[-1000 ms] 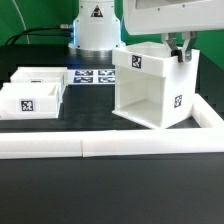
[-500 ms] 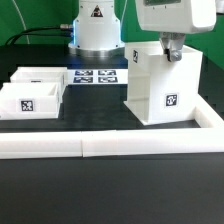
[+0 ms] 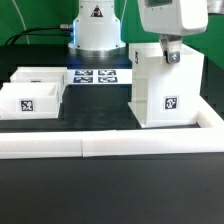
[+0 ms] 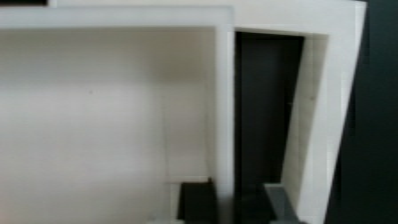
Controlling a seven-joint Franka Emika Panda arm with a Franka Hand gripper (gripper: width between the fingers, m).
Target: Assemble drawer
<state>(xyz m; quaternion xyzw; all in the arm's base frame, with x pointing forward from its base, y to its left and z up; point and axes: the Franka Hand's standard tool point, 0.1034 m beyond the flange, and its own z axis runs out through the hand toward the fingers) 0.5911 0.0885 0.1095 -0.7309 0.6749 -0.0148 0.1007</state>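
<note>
Your fingers (image 4: 201, 203) are clamped on a thin white wall of the housing (image 3: 160, 85). In the wrist view one dark finger lies on each side of that wall, and both press against it. Beside the gripped wall you see a dark strip of counter outside the housing, and a broad white panel on the other side.

From the exterior view, the fingers come straight down onto the housing's top edge. The housing stands upright on the black counter (image 3: 100, 118), at the exterior view's right. A closed side faces the camera, with a square tag (image 3: 170, 103) low on it. You cannot tell whether its base rests fully on the counter.

The housing stands just behind the rail (image 3: 60, 147), near the rail's corner at the exterior view's right.

The marker board (image 3: 95, 77) lies flat beside the housing, toward the exterior view's left. Well apart from the housing, at the far left, the two trays sit close together. The near tray (image 3: 30, 100) shows its tag to the camera, and the far tray (image 3: 38, 75) is just behind it. The arm's base (image 3: 95, 30) stands beyond the marker board.
</note>
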